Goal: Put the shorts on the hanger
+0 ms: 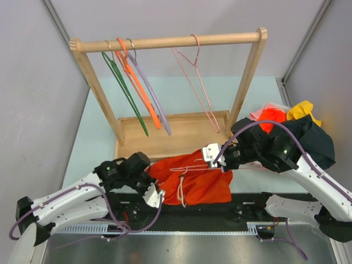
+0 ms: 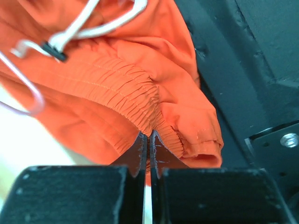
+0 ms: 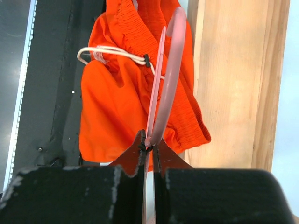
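Observation:
The orange-red shorts (image 1: pixel 201 181) lie crumpled at the table's front, partly over the rack's wooden base. A pale-pink wire hanger (image 1: pixel 190 168) is held above them. My right gripper (image 1: pixel 213 155) is shut on the hanger's middle above the shorts' right edge. In the right wrist view the jaws (image 3: pixel 150 145) pinch the pink wire (image 3: pixel 169 70) above the shorts (image 3: pixel 112 102), whose white drawstring (image 3: pixel 112 50) shows. My left gripper (image 1: pixel 156 196) is shut on the shorts' left edge. In the left wrist view it (image 2: pixel 150 142) clamps the elastic waistband (image 2: pixel 121 88).
A wooden rack (image 1: pixel 165 42) stands behind, carrying green (image 1: pixel 127 93), orange (image 1: pixel 140 82) and lilac (image 1: pixel 154 93) hangers and a second pale-pink one (image 1: pixel 197 82). Its base tray (image 1: pixel 170 132) adjoins the shorts. A pile of clothes (image 1: pixel 300 129) lies at right behind my right arm.

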Action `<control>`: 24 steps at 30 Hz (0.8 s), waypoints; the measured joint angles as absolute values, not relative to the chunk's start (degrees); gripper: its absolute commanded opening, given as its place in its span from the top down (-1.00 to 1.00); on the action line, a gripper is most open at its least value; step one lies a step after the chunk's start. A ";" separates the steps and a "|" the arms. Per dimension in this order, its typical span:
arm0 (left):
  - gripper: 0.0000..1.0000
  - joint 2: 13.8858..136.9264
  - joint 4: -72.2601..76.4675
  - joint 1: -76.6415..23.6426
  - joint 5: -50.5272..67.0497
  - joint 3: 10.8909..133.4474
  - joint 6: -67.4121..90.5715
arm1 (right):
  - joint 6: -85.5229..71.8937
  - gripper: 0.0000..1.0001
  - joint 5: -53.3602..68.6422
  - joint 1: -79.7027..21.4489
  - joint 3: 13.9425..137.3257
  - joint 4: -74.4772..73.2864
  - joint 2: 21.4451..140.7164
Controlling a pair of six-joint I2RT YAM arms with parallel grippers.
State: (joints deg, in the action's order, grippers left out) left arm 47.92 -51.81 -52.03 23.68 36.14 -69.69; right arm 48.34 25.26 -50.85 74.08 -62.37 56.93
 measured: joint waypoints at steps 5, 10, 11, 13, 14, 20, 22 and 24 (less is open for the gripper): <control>1.00 41.65 -51.64 -60.69 17.21 35.77 -71.11 | 49.95 1.00 27.07 -50.87 74.41 -62.08 57.06; 0.99 38.89 -51.44 -67.29 10.59 33.08 -72.95 | 52.56 1.00 28.51 -50.94 76.23 -62.17 58.59; 1.00 38.89 -51.35 -68.31 9.56 32.73 -73.17 | 53.01 1.00 28.82 -50.94 76.90 -62.24 59.18; 1.00 39.07 -50.92 -70.32 7.51 32.12 -73.54 | 54.13 1.00 29.58 -50.94 78.26 -62.28 60.49; 1.00 39.35 -50.54 -71.18 6.79 31.92 -73.56 | 54.76 1.00 30.11 -51.00 78.76 -62.39 61.10; 1.00 40.97 -49.04 -73.43 3.79 31.86 -73.54 | 58.19 1.00 32.29 -51.81 79.42 -65.17 65.21; 1.00 41.10 -49.04 -73.95 3.25 32.03 -73.54 | 59.02 1.00 32.60 -52.07 79.42 -66.41 66.83; 1.00 41.01 -49.01 -74.54 2.90 32.34 -73.54 | 59.27 1.00 32.99 -52.25 79.42 -66.70 68.20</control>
State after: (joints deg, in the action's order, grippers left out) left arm 41.01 -49.01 -74.54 2.90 32.34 -73.54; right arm 59.27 32.99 -52.25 79.42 -66.70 68.20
